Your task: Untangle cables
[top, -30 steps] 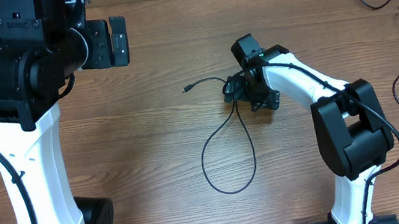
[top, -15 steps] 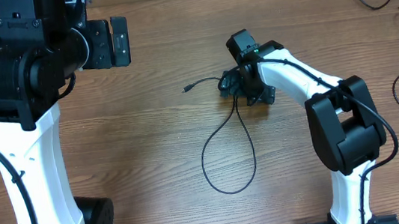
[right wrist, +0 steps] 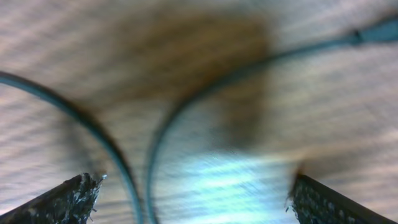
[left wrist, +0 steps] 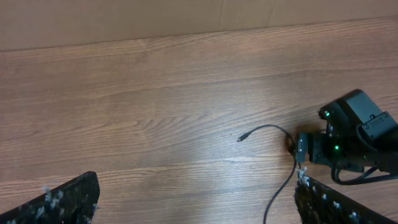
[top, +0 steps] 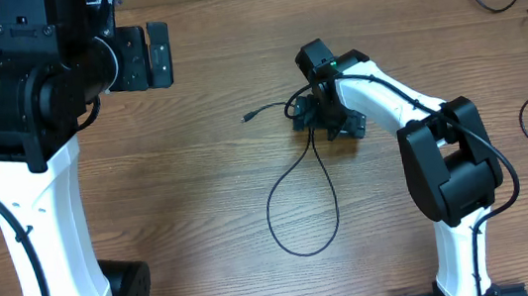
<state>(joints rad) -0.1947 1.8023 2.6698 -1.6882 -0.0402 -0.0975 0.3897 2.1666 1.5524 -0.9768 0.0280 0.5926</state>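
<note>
One looped cable (top: 307, 253) lies at frame centre, right gripper (right wrist: 193, 196) spread over its upper strands. Left gripper (left wrist: 196, 202) spread, upper left. Right gripper has shifted slightly up-left since a second ago

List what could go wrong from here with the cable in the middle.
1. Two strands of the cable lie between the right gripper's open fingers; closing might pinch both and drag the loop instead of separating it.
2. The right wrist view is blurred, so a grab may miss.
3. Pulling it rightward might mix it with the loose cables lying off to the right.
</note>
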